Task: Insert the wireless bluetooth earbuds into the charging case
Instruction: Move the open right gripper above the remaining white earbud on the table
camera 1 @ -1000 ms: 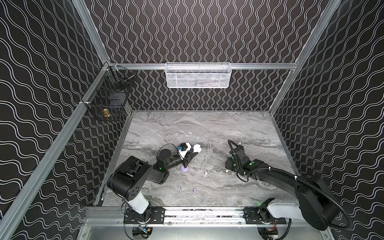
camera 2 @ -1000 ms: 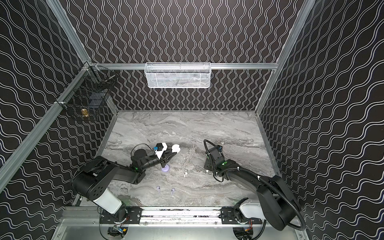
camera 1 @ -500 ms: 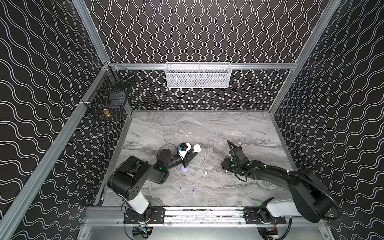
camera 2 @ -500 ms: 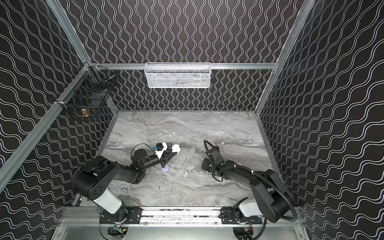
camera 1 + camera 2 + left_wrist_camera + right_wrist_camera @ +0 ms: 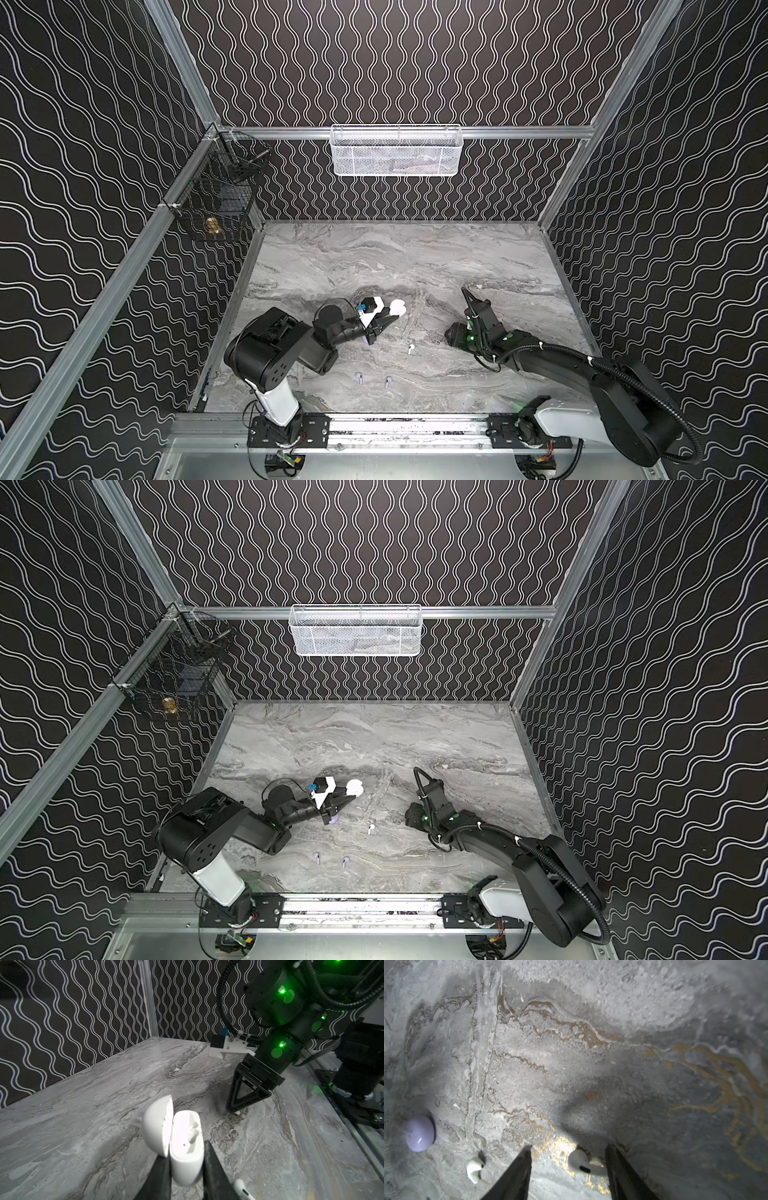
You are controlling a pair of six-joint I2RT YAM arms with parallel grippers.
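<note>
Four earbuds: none is in a case yet. Two lavender earbuds [image 5: 360, 377] lie low in the middle of a top view, and a white earbud [image 5: 410, 348] lies just above them to the right.
Second white earbud [image 5: 579, 1162]: flat on the table [image 5: 591, 1043] between the right gripper's jaws, nearer one of them.
Right gripper [image 5: 569, 1147]: tips down at the table, jaws roughly half apart, gripping nothing.
Left gripper [image 5: 186, 1157]: clamped narrow on the white case [image 5: 187, 1132], near the centre of both top views. The lid is open and the sockets look empty.
Lavender case [image 5: 420, 1133]: closed, on the table near the white earbud.
Risk: the second white earbud sits off-centre, so one jaw would likely reach it first and shove or spin it — a small rounded shell could squirt free.
Risk later: pressing an earbud into a case pinched only at its base could twist it in the grip.
</note>
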